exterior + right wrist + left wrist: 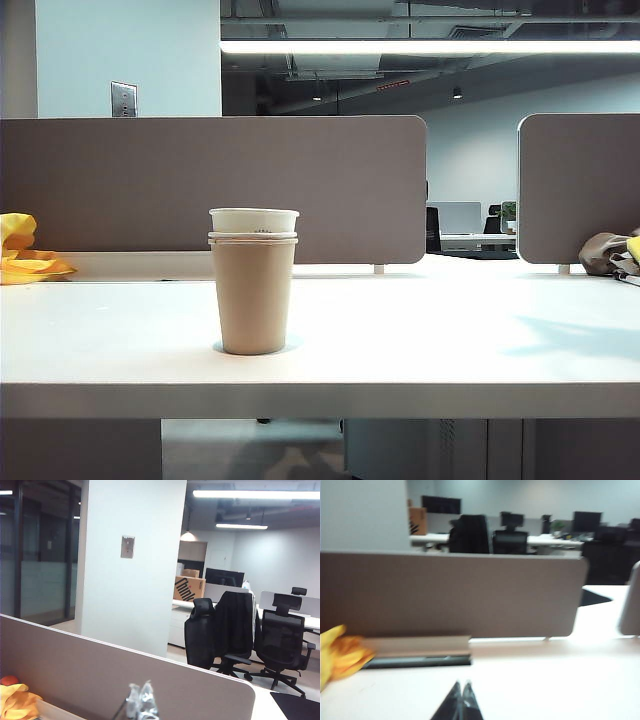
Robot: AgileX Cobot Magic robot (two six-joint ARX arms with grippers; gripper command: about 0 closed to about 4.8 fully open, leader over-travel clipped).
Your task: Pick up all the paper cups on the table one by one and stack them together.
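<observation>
Three paper cups (253,282) stand nested in a single upright stack on the table (450,340), a little left of the middle in the exterior view and set back from the thick white front edge. The broad white top is the largest thing in sight, and behind it run the grey partition panels (330,185), one long panel with a second beginning to its right after a gap. The brown kraft cup forms the outside and base of the stack; two white rims show one above the other at its mouth, and part of a dark mark on the top white cup shows just above the lower rim. A yellow cloth (22,255) lies at the far left of the table against the partition, and a grey-brown bundle (608,254) sits at the far right edge.

Neither arm appears in the exterior view. The left gripper (462,700) shows in its wrist view as dark fingertips pressed together with nothing between them, hanging above bare table and pointed toward the partition. The right gripper (139,700) shows in its wrist view with its pale fingertips likewise brought together and empty, raised high enough that its camera looks over the partition's upper edge into the office beyond.
</observation>
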